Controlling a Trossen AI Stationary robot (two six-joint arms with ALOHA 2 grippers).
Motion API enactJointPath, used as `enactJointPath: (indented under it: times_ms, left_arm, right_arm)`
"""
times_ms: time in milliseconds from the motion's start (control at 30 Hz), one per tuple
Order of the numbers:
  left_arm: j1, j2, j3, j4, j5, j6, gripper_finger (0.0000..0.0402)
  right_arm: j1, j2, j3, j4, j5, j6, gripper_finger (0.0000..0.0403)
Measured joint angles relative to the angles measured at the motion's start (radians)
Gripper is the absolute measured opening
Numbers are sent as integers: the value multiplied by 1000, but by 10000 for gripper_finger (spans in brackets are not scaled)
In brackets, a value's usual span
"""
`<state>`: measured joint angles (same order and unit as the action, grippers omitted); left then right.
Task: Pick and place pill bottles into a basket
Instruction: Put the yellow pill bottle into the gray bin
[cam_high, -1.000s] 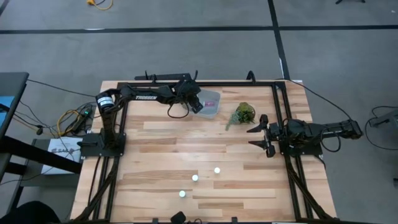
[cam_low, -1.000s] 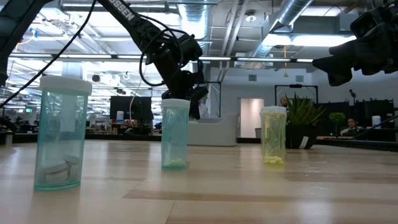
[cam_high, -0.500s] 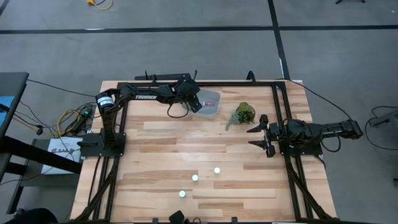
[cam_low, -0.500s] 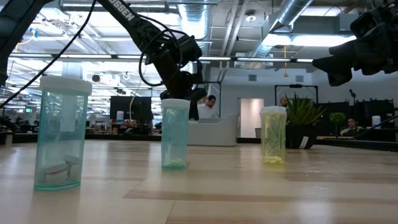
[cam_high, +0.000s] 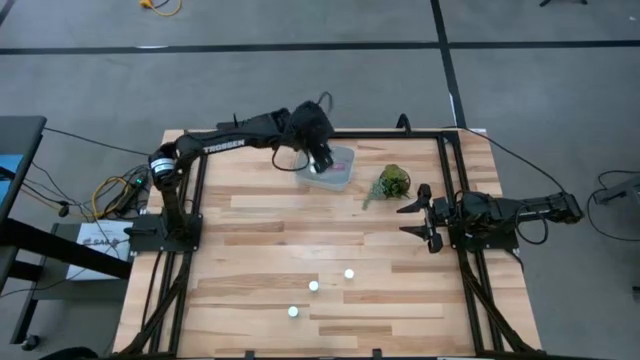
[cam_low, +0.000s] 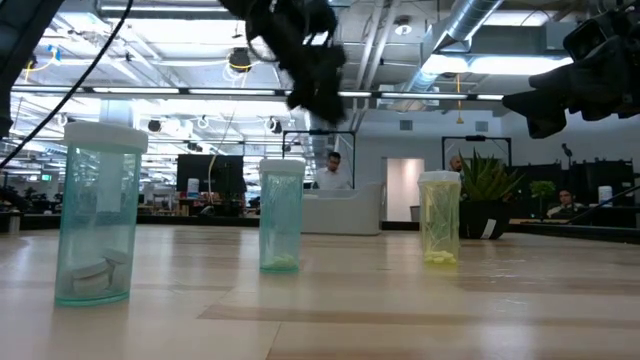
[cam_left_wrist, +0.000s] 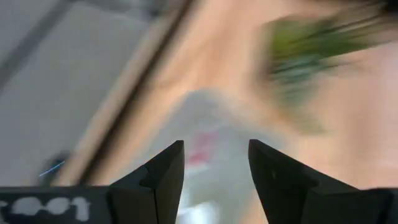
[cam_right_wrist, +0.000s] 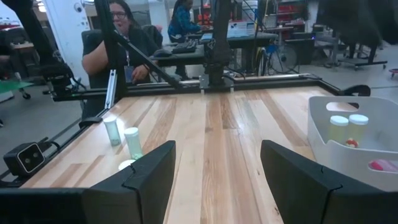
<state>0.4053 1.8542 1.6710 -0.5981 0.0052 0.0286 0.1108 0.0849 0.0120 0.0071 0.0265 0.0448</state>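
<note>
The basket, a pale translucent bin, sits at the table's far middle; it also shows in the right wrist view, holding upright white-capped pill bottles and something pink. My left gripper hangs open and empty above the basket's left part; the blurred left wrist view shows the gap over the basket. Three pill bottles stand upright on the near middle of the table, also seen in the low view. My right gripper waits open at the table's right side.
A green leafy clump lies right of the basket, between it and my right gripper. The black frame rail runs along the far edge behind the basket. People sit at desks in the room beyond the table.
My left gripper has gone up from low beside the basket's left end and a little toward the table's right edge, so that it now hangs high over the basket; the arm has lifted with it. The three bottles on the table have stayed in place.
</note>
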Motion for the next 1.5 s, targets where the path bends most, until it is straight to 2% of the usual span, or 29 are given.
enactJointPath:
  times_ms: [100, 167, 300, 467, 700, 833, 1100, 1500]
  left_arm:
    - [-68, -9, 20, 2, 176, -25, 167]
    - [-132, -16, 20, -4, 207, -29, 167]
    - [-294, -17, 19, -23, 180, -14, 167]
    - [-493, -17, -16, 44, 68, 2, 167]
    - [-663, -1, -90, 147, 88, -9, 167]
    - [-687, -3, -179, 248, 56, -67, 167]
    - [-665, -1, -389, 475, 24, -127, 180]
    - [-636, 9, -418, 475, -13, -117, 228]
  right_arm:
    - [0, 0, 0, 0, 0, 0, 230]
    - [0, 0, 0, 0, -1, 0, 230]
    - [0, 0, 0, 0, -1, 0, 230]
    - [0, 0, 0, 0, -1, 0, 230]
    - [0, 0, 0, 0, -1, 0, 230]
    - [0, 0, 0, 0, 0, 0, 230]
    - [0, 0, 0, 0, -1, 0, 230]
    - [0, 0, 0, 0, 0, 0, 230]
